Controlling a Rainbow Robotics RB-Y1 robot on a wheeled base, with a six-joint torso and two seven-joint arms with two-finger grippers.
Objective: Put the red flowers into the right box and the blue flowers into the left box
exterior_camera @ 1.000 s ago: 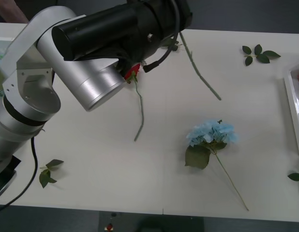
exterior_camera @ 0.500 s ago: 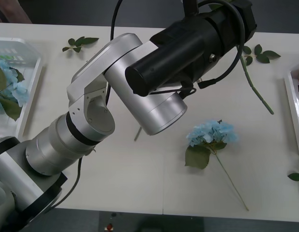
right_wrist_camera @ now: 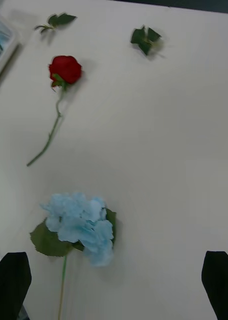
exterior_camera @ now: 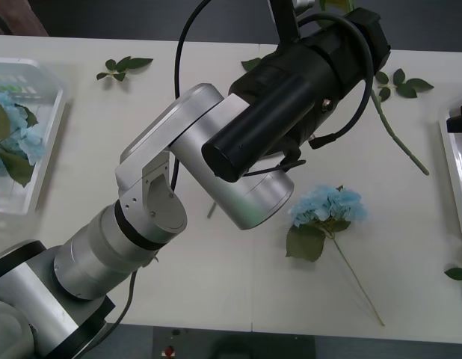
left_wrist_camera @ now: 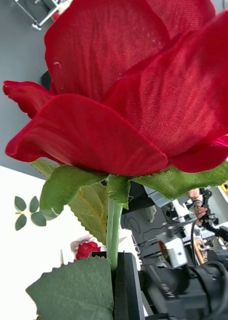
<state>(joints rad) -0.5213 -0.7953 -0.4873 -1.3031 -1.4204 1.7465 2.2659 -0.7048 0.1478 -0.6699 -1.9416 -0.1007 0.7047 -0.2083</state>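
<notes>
Two blue flowers (exterior_camera: pixel 10 134) in left box (exterior_camera: pixel 51 142).

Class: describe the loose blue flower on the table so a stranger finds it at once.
On the white table, look beside the big silver left arm. A fluffy pale-blue hydrangea cluster lies there on a thin green stem; unlike the blue flowers in the translucent white tray, it rests on bare tabletop.

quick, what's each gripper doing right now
Left gripper: shut on a red rose, carried above the table.
Right gripper: open, holding nothing, off to the right of the blue hydrangea.
</notes>
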